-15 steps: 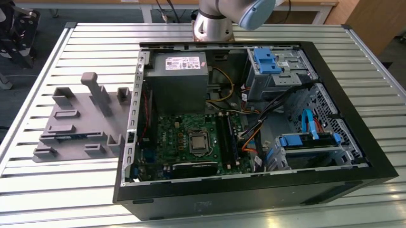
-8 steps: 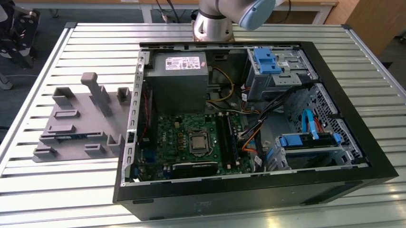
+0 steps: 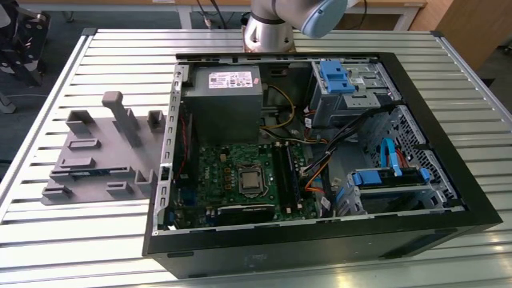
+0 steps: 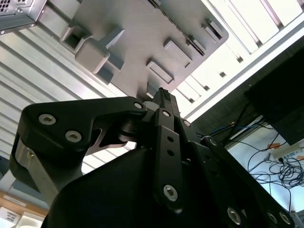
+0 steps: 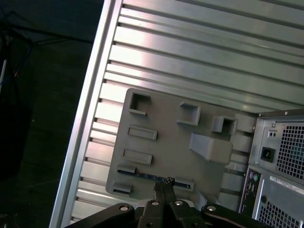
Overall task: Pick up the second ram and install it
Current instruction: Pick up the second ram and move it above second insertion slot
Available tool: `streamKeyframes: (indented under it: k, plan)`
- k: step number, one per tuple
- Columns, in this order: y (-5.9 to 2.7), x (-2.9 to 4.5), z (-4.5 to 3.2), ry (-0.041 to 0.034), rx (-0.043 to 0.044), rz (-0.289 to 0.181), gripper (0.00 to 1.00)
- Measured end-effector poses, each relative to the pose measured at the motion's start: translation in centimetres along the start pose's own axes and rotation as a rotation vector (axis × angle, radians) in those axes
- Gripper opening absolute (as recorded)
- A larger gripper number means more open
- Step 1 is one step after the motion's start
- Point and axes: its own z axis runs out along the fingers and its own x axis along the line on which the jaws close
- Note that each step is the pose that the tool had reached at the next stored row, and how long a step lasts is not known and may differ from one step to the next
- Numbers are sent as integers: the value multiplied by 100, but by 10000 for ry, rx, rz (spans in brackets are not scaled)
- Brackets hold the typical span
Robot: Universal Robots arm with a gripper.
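Exterior view, grey tray (image 3: 102,161) set at the exterior view's left of computer case (image 3: 320,252), ram strip (image 3: 86,173) laid toward its near side, second wrist view, gripper (image 4: 161,95) closed on nothing, first wrist view, fingertips (image 5: 167,187) pressed together over tray.

You're seeing: tray (image 3: 96,156) plain grey; bench (image 3: 80,240) silver, striped with ribs; memory stick (image 5: 145,175) blue-green; computer case (image 3: 320,252) black; circuit board (image 3: 228,174) green, speckled; drive latches (image 3: 334,77) bright blue; power box (image 3: 228,111) dull grey, white label.

Second ram (image 5: 147,175) in holder tray (image 3: 100,159), exterior view's left of computer case (image 3: 320,249)
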Motion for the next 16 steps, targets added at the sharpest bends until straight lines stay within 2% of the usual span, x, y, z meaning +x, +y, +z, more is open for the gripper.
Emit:
streamKeyframes:
  k: [16]
  plan:
    - [0, 0, 0, 9, -1, -185, 11]
